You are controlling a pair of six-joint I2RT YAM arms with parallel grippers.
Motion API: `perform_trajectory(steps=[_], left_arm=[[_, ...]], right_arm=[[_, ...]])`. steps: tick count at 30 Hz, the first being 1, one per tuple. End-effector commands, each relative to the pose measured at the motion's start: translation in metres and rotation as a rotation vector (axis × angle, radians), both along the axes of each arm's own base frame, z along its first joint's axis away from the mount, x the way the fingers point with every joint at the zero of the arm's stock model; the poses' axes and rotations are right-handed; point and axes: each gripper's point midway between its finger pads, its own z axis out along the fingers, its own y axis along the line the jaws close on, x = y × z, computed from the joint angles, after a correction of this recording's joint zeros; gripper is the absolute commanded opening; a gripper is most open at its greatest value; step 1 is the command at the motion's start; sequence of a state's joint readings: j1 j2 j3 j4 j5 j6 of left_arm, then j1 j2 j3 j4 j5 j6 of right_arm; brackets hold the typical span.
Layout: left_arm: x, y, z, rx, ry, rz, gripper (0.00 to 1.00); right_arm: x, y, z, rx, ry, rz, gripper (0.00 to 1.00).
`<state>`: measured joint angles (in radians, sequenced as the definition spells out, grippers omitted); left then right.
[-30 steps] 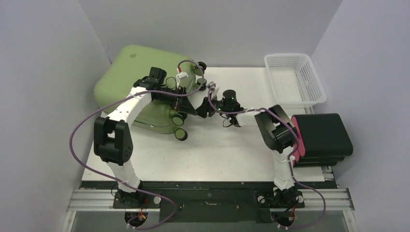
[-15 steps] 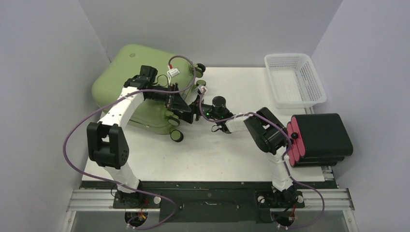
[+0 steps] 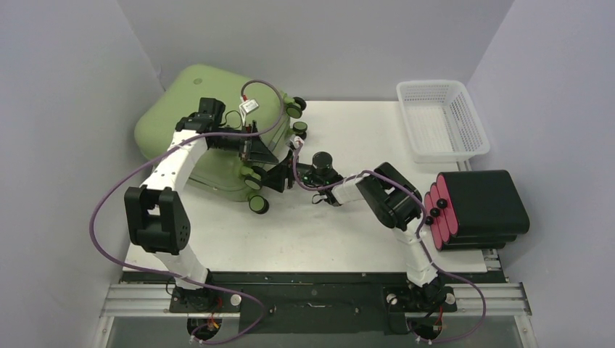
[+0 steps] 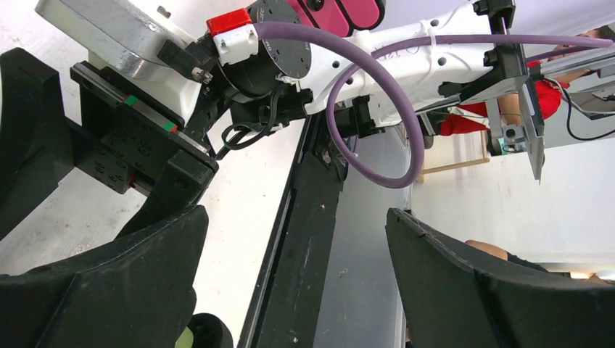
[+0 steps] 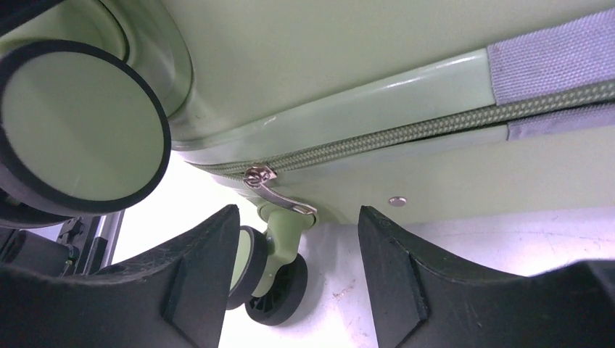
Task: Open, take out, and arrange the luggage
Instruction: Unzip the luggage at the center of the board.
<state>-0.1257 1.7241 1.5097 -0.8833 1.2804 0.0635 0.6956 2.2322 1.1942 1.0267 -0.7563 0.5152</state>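
Observation:
The luggage (image 3: 192,119), a light olive-green hard-shell suitcase, lies at the table's back left with its black wheels (image 3: 255,204) facing right. In the right wrist view its shell (image 5: 348,51) fills the top, with the zipper (image 5: 435,127) shut. The metal zipper pull (image 5: 279,194) hangs just above the gap between my right fingers. My right gripper (image 3: 279,176) (image 5: 299,212) is open at the suitcase's wheel end, holding nothing. My left gripper (image 3: 261,152) (image 4: 294,217) is open and empty, above the same end, looking past the table's front edge.
A white mesh basket (image 3: 442,119) stands at the back right. A smaller black case with a pink-red side (image 3: 482,206) lies at the right edge. A wheel (image 5: 290,283) sits on the table below the zipper pull. Grey walls enclose the table.
The suitcase has shifted a little to the left. Both grippers have moved left with it, and the right arm has reached further toward the wheel end.

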Motion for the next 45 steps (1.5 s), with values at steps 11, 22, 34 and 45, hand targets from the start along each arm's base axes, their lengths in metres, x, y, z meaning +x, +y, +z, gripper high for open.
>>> perform_trajectory(steps=[11,22,34,45], left_arm=[[0.019,0.026,0.015,0.046,-0.134,0.102,0.93],[0.02,0.028,0.014,0.036,-0.129,0.109,0.93],[0.017,0.022,-0.009,0.097,-0.118,0.099,0.94],[-0.002,0.006,-0.028,0.198,-0.147,0.012,0.94]], right_arm=[[-0.015,0.025,0.021,0.075,-0.085,0.053,0.53],[-0.007,0.026,0.024,0.075,-0.059,0.046,0.09],[0.037,-0.037,0.02,-0.133,-0.103,-0.206,0.0],[0.06,-0.074,0.024,-0.291,-0.147,-0.338,0.0]])
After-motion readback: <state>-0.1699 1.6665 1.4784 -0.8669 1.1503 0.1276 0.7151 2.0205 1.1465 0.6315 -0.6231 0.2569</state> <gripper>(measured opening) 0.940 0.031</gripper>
